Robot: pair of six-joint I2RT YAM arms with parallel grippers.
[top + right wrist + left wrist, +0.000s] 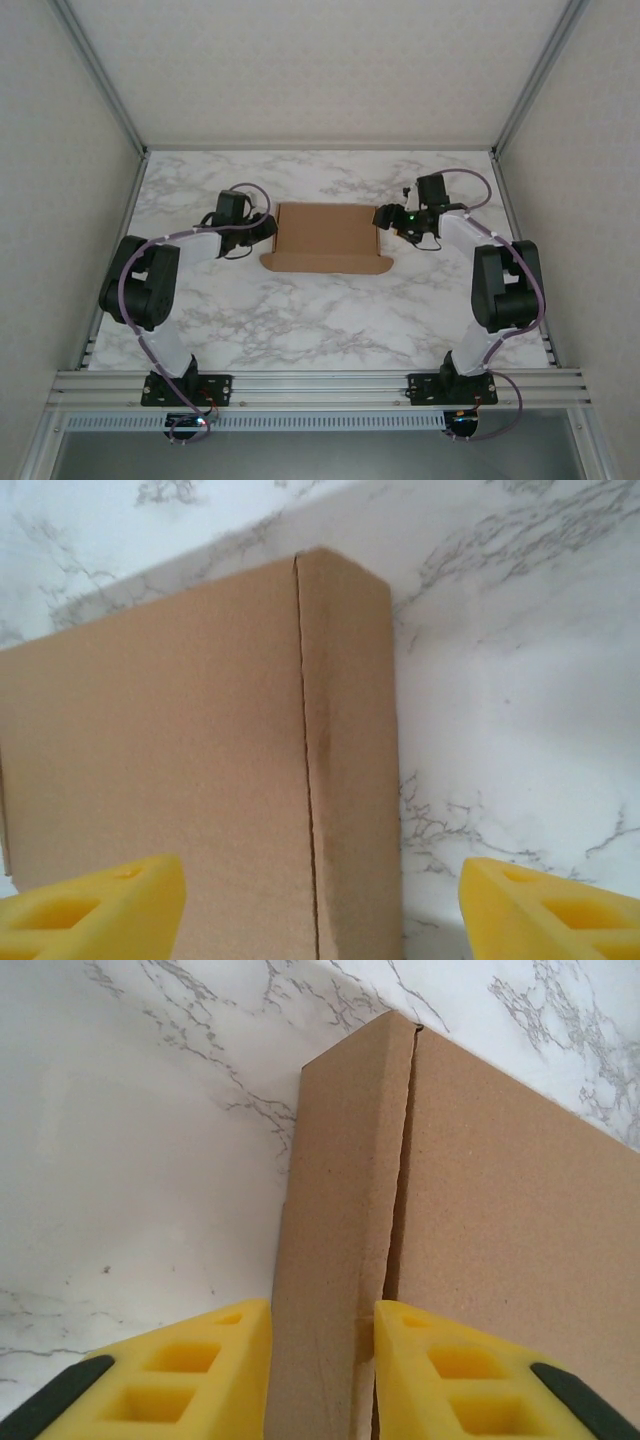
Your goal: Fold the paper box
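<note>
Lengthwise, the paper box (328, 238) lies between the grippers: left gripper (322, 1312) pinches its end wall; right gripper (322, 872), wide open, straddles the opposite end, gripping nothing.

Yellow fingers (190, 1380) of the left end effector (322, 1365) pinching the paper box (500, 1210) by its side wall, marble table (150, 1160) beside
</note>
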